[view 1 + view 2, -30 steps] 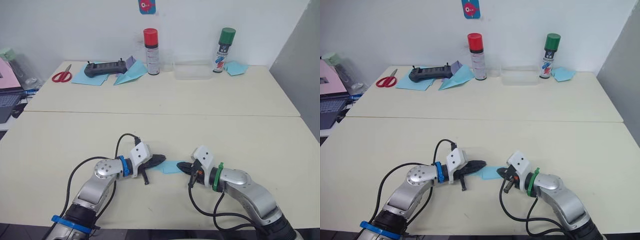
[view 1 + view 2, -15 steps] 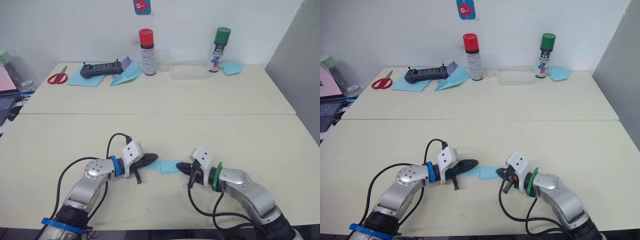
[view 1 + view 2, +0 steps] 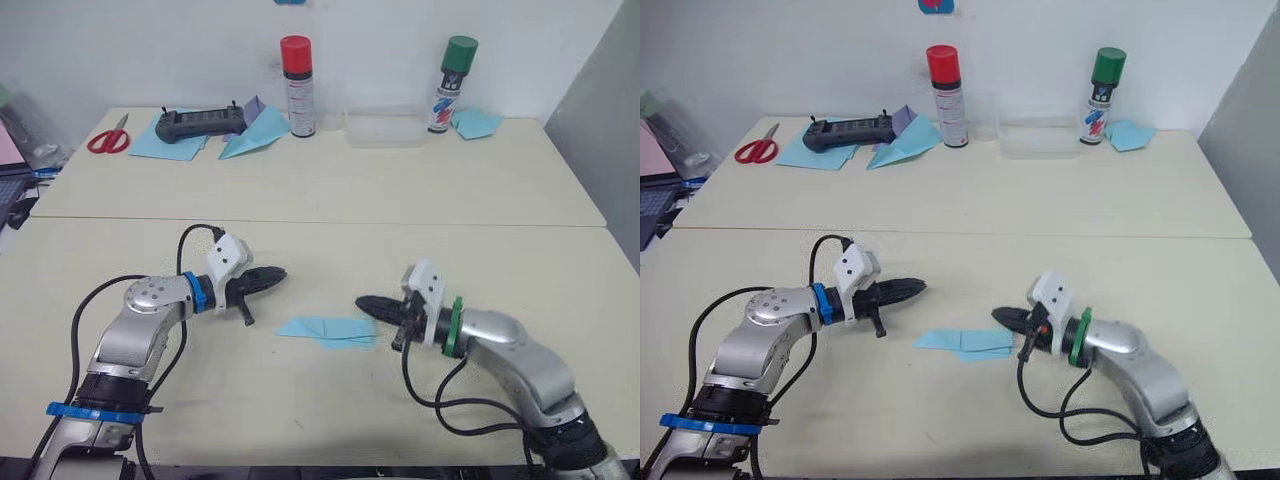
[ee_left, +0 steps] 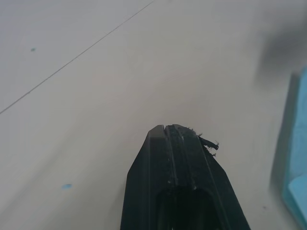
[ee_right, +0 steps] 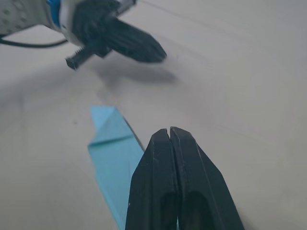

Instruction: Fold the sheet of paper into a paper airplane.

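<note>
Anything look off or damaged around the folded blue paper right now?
Nothing is damaged. The slim light blue folded paper lies flat on the cream table, released, with the left hand and right hand both shut and clear of it.

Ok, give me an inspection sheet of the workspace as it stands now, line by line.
Surface: two cream tables butted together, seam across.
Job's things: paper airplane, narrow folded blue dart, flat on the near table, released.
Clutter: far table holds scissors, black controller on blue paper, wider blue dart, red-capped can, green-capped can, clear tray, blue paper lump.
Grippers: left gripper shut, empty; right gripper shut, tips near the dart's end.
Cables: black leads loop off both wrists.
Surroundings: white wall behind.
</note>
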Action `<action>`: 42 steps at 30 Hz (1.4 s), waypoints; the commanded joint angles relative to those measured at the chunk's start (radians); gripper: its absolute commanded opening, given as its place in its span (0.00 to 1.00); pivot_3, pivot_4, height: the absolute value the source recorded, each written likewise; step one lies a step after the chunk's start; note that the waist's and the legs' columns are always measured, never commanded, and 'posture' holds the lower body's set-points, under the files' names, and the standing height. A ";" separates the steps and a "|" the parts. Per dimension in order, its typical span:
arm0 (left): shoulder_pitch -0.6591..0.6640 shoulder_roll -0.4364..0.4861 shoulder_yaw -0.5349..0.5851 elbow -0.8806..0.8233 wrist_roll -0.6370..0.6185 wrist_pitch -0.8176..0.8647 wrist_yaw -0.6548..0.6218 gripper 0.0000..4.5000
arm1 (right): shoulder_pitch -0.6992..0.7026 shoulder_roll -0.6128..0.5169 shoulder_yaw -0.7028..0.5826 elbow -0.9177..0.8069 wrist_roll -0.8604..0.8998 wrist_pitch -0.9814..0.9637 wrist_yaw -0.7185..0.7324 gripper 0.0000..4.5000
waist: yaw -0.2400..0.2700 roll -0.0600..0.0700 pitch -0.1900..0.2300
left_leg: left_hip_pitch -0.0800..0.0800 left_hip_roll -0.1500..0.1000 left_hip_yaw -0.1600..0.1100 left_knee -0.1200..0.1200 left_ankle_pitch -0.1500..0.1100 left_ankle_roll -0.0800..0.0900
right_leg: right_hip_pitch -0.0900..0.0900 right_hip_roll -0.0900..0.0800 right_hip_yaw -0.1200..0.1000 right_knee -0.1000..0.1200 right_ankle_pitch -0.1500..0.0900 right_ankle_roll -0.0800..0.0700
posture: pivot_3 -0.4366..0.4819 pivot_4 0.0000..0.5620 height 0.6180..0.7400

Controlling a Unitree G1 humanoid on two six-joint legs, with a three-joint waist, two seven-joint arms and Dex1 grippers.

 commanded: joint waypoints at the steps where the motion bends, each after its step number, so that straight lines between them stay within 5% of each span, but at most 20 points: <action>1: -0.023 0.048 0.025 -0.105 -0.060 0.011 -0.086 0.17 | -0.017 -0.093 -0.060 -0.100 0.077 -0.043 0.137 0.14 | 0.007 0.001 0.004 | -0.001 0.000 0.000 0.000 0.000 0.000 | 0.000 0.000 0.000 0.000 0.000 0.000 | 0.48 0.27 1.00; 9: 0.096 0.179 0.108 -0.323 -0.164 -0.006 -0.231 0.74 | 0.161 -0.287 -0.008 -0.102 -0.103 -0.390 0.342 0.79 | 0.012 0.001 0.005 | -0.001 0.000 0.001 0.001 0.000 0.000 | 0.000 0.000 0.001 -0.001 -0.003 0.004 | 0.48 0.27 1.00; 12: 0.248 0.221 0.158 -0.415 -0.197 -0.018 -0.279 0.96 | 0.201 -0.283 0.040 -0.027 -0.208 -0.547 0.350 0.80 | 0.005 0.002 0.005 | 0.002 0.001 0.003 0.001 0.000 0.000 | 0.001 0.000 0.002 -0.001 -0.003 0.004 | 0.48 0.27 1.00; 14: 0.331 0.215 0.187 -0.444 -0.189 -0.058 -0.277 0.99 | 0.214 -0.270 0.067 0.012 -0.258 -0.618 0.339 0.80 | 0.008 0.002 0.005 | 0.003 0.001 0.003 0.001 0.000 0.000 | 0.001 0.000 0.003 0.000 -0.003 0.004 | 0.48 0.27 1.00; 20: 0.477 0.156 0.228 -0.535 -0.163 -0.115 -0.177 1.00 | 0.209 -0.212 0.116 0.091 -0.377 -0.713 0.262 0.43 | 0.018 0.002 0.006 | 0.003 0.001 0.003 0.005 0.000 0.000 | 0.003 0.000 0.003 0.001 -0.001 0.003 | 0.48 0.27 1.00; 27: 0.573 0.145 0.238 -0.600 -0.168 -0.117 -0.132 1.00 | 0.158 -0.142 0.146 0.152 -0.476 -0.737 0.177 0.43 | 0.019 0.002 0.006 | 0.004 0.001 0.003 0.006 0.000 0.000 | 0.004 0.000 0.003 0.001 0.000 0.004 | 0.48 0.27 1.00; 42: 0.561 0.134 0.229 -0.601 -0.165 -0.107 -0.063 1.00 | 0.075 -0.138 0.151 0.221 -0.509 -0.925 0.168 0.43 | 0.019 0.002 0.006 | 0.006 0.001 0.003 0.006 0.000 0.000 | 0.005 0.000 0.003 0.002 0.000 0.003 | 0.48 0.27 1.00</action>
